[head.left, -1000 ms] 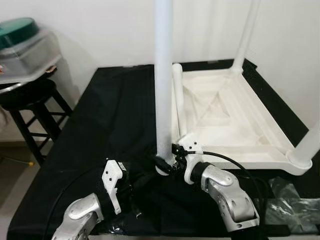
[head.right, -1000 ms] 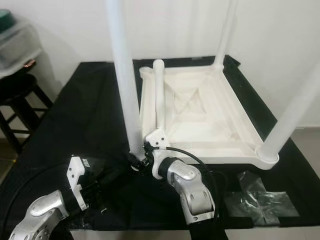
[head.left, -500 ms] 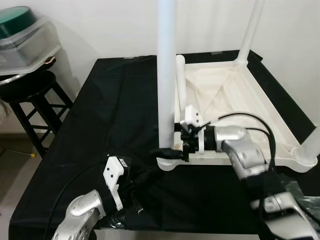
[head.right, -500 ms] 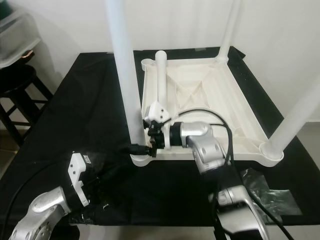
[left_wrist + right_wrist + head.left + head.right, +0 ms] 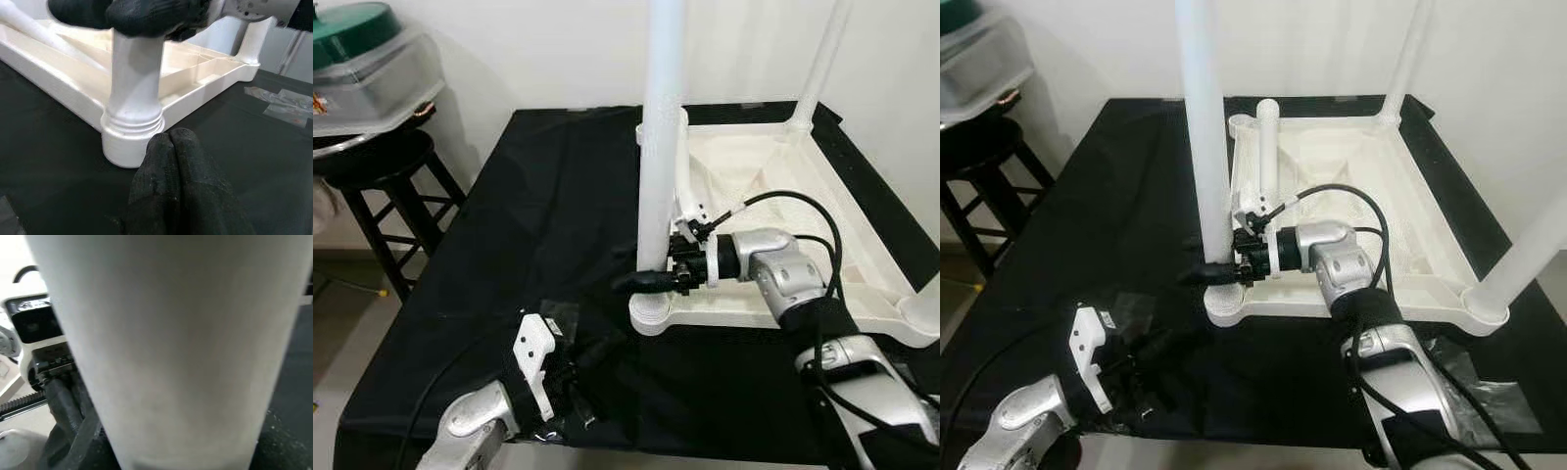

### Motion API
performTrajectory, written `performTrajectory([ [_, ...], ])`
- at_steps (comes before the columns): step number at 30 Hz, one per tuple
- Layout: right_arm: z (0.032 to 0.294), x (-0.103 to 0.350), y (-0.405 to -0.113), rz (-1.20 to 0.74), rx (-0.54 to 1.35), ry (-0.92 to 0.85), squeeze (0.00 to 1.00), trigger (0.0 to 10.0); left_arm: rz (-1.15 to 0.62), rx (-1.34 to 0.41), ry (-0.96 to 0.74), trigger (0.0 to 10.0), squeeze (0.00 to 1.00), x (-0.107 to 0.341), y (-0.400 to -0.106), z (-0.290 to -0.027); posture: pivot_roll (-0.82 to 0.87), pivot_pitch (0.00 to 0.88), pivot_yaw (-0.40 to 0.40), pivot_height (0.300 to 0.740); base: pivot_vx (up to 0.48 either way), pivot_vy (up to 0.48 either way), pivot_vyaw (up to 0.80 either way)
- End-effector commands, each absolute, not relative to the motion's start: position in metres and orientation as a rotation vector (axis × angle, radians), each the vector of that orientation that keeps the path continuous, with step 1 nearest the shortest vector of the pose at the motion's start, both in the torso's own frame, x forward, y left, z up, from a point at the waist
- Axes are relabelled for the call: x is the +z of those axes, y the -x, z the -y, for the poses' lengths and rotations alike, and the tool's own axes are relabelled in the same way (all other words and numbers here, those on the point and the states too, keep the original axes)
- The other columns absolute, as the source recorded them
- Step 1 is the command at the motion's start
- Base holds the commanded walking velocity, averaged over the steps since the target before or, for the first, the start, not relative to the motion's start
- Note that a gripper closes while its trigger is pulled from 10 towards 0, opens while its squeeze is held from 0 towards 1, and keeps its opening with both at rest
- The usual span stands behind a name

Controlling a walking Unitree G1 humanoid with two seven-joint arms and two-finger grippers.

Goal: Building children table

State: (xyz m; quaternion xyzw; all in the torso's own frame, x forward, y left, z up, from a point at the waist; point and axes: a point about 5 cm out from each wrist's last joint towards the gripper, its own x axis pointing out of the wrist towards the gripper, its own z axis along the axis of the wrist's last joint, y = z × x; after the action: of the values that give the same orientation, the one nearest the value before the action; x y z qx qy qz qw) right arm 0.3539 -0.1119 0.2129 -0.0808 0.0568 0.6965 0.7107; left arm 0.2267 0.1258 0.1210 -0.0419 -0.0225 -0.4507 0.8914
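Right gripper (image 5: 651, 281) clenches the upright white leg (image 5: 661, 147) just above its socket at the near-left corner of the upturned white tabletop (image 5: 773, 211); that tabletop lies on the black cloth (image 5: 529, 225); at seven o'clock, the left gripper (image 5: 171, 147) rests, fingers pressed together.

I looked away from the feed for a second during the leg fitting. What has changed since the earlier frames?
The right gripper stays clamped low on the upright leg, but its arm has swung from the near side to reach in over the upturned tabletop. The left gripper remains shut, low on the black cloth. The loose leg and the other standing legs are as before.
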Motion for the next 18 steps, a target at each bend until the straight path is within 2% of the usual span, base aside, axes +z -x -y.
performTrajectory([
  [1, 0.110, 0.206, -0.352, -0.177, 1.585, 0.170, 0.00, 0.0, 0.043, -0.929, 0.070, 10.0, 0.00, 0.121, -0.225, -0.127, 0.11, 0.163, 0.020, 0.740, 0.000, 0.000, 0.00],
  [6, 0.124, 0.198, -0.347, -0.168, 1.549, 0.206, 0.00, 0.0, 0.058, -0.889, 0.065, 10.0, 0.00, 0.122, -0.225, -0.129, 0.09, 0.170, 0.024, 0.740, 0.000, 0.000, 0.00],
  [8, 0.133, 0.177, -0.330, -0.133, 1.358, 0.234, 0.00, 0.0, 0.066, -0.863, 0.061, 10.0, 0.00, 0.123, -0.225, -0.133, 0.07, 0.177, 0.021, 0.740, 0.000, 0.000, 0.00],
  [11, 0.132, 0.170, -0.325, -0.132, 1.288, 0.230, 0.00, 0.0, 0.067, -0.859, 0.061, 10.0, 0.00, 0.124, -0.225, -0.134, 0.07, 0.177, 0.019, 0.740, 0.000, 0.000, 0.00],
  [12, 0.111, 0.126, -0.292, -0.233, 0.734, 0.081, 0.00, 0.0, 0.066, -0.854, 0.057, 10.0, 0.00, 0.124, -0.227, -0.138, 0.04, 0.181, 0.032, 0.740, 0.000, 0.000, 0.00],
  [13, 0.111, 0.126, -0.292, -0.233, 0.734, 0.081, 0.00, 0.0, 0.066, -0.854, 0.057, 10.0, 0.00, 0.124, -0.227, -0.138, 0.04, 0.181, 0.032, 0.740, 0.000, 0.000, 0.00],
  [14, 0.111, 0.113, -0.272, -0.303, 0.513, 0.002, 0.00, 0.0, 0.065, -0.853, 0.055, 10.0, 0.00, 0.124, -0.228, -0.140, 0.04, 0.181, 0.038, 0.740, 0.000, 0.000, 0.00],
  [15, 0.111, 0.113, -0.272, -0.303, 0.513, 0.002, 0.00, 0.0, 0.065, -0.853, 0.055, 10.0, 0.00, 0.124, -0.228, -0.140, 0.04, 0.181, 0.038, 0.740, 0.000, 0.000, 0.00],
  [16, 0.110, 0.113, -0.262, -0.303, 0.441, 0.087, 0.00, 0.0, 0.061, -0.854, 0.053, 10.0, 0.00, 0.124, -0.230, -0.141, 0.03, 0.176, 0.055, 0.740, 0.000, 0.000, 0.00],
  [18, 0.109, 0.119, -0.264, -0.286, 0.453, 0.081, 0.00, 0.0, 0.056, -0.861, 0.050, 10.0, 0.00, 0.122, -0.232, -0.142, 0.00, 0.152, 0.068, 0.740, 0.000, 0.000, 0.00],
])
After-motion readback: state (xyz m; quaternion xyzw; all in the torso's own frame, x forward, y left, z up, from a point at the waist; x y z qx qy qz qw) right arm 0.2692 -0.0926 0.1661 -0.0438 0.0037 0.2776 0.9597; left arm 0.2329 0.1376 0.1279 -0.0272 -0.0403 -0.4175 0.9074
